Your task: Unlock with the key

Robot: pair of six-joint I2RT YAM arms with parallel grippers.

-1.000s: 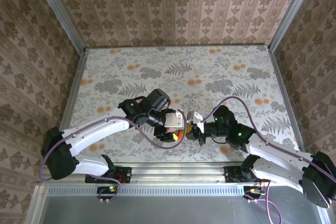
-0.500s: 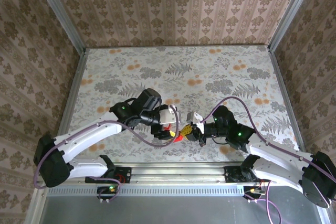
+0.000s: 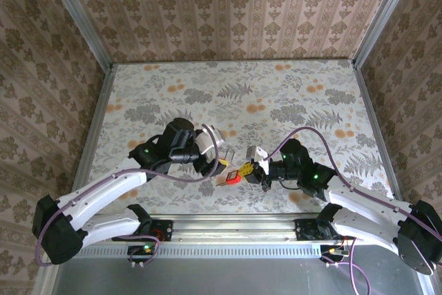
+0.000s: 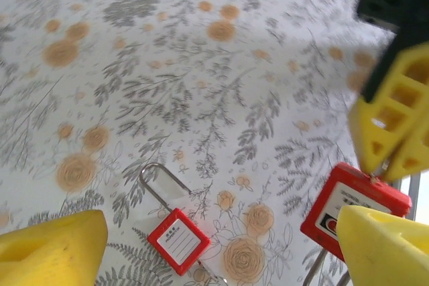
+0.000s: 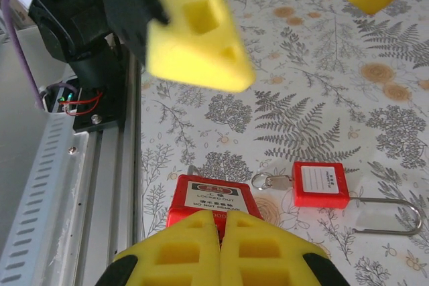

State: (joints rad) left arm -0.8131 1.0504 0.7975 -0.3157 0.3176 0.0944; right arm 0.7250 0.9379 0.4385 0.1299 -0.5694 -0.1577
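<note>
The right fingers (image 5: 181, 252) were clenched on a large red white-labelled padlock (image 5: 213, 199). In the right wrist view, the released left fingers (image 5: 194, 31) hung at its 12 o'clock, and a smaller red silver-shackled padlock (image 5: 320, 184) lay on the floral counter (image 5: 301, 98) at 3 o'clock.

Large red padlock (image 5: 213, 200) held; small padlock (image 5: 320, 184) lies flat (long shackle).

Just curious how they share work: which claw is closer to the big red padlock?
Right. The right gripper is shut on the big red padlock; the left gripper hangs open close beside it, on the opposite side.
</note>
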